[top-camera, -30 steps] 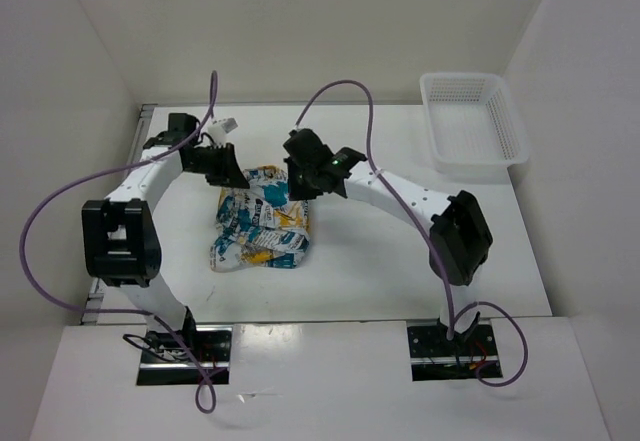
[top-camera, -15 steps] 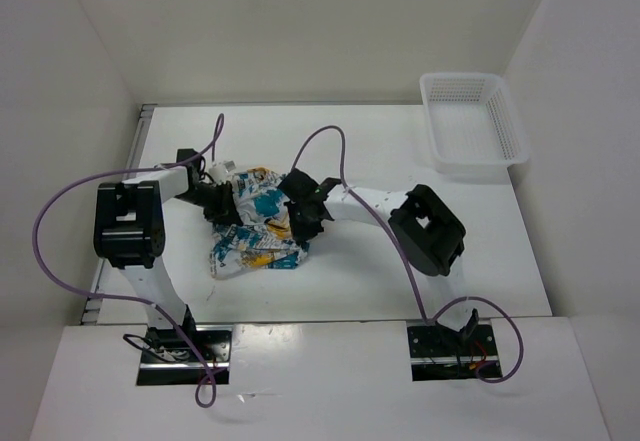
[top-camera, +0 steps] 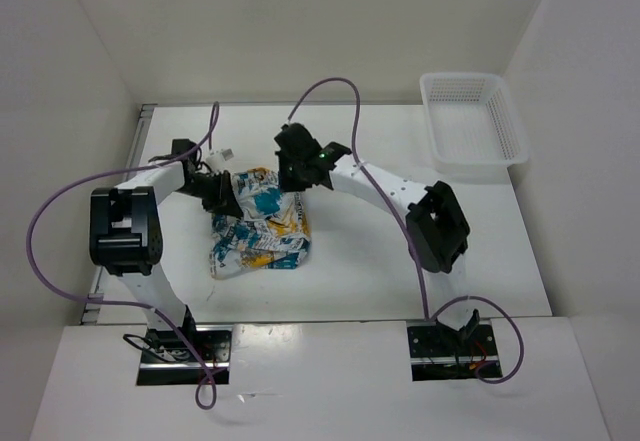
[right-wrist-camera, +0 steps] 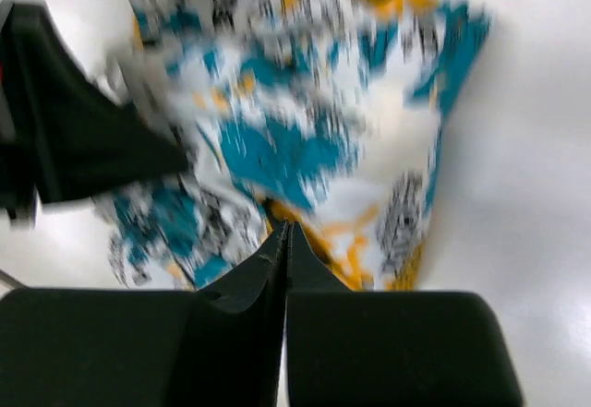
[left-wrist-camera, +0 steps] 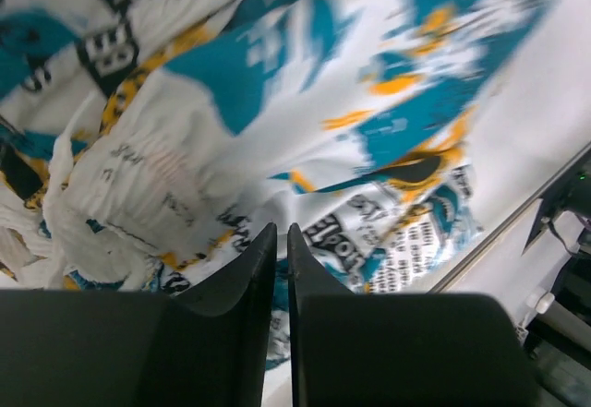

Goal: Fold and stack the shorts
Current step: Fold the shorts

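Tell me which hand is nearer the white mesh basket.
Right. The right hand is at the shorts, left of the basket; the left hand is farther left.

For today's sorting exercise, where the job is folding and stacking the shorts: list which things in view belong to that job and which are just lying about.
Belongs to the job:
- the shorts, lying crumpled mid-table
- left gripper, at their left edge
- right gripper, at their far right edge

Just lying about:
- white mesh basket, at the far right corner, well apart from the shorts
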You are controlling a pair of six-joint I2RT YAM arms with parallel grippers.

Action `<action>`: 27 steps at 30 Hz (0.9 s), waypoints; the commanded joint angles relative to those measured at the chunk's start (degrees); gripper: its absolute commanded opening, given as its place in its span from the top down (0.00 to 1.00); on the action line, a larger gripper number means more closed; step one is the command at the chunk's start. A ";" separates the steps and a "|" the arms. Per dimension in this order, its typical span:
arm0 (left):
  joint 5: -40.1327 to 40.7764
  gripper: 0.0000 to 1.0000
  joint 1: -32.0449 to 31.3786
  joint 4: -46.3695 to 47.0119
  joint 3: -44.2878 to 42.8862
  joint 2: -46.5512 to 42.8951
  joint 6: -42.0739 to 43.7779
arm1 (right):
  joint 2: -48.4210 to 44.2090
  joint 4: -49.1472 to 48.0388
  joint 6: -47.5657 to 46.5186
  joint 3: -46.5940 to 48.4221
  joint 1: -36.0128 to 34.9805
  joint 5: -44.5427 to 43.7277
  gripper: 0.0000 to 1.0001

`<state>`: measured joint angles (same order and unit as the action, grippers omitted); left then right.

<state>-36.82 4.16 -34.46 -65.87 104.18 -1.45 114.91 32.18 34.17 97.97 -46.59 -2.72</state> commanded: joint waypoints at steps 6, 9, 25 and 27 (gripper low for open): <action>-5.72 0.83 0.49 -3.42 -4.27 -6.62 1.45 | 20.34 2.88 -1.13 15.92 3.61 -0.88 1.00; -6.24 0.83 0.49 -5.01 -4.27 -7.76 1.45 | 22.90 4.90 -1.13 21.02 4.14 -0.88 1.00; -8.09 0.61 1.81 -0.62 -8.50 -19.62 1.45 | -10.98 4.11 -3.85 12.65 6.06 -10.89 0.00; -8.79 0.61 2.51 4.73 -5.87 -23.48 1.45 | -16.71 1.75 -3.85 6.39 7.38 -15.02 0.00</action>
<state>-42.68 5.26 -35.92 -73.25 85.30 -1.43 105.84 35.05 31.42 110.96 -41.34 -10.31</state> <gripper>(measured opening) 0.393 0.998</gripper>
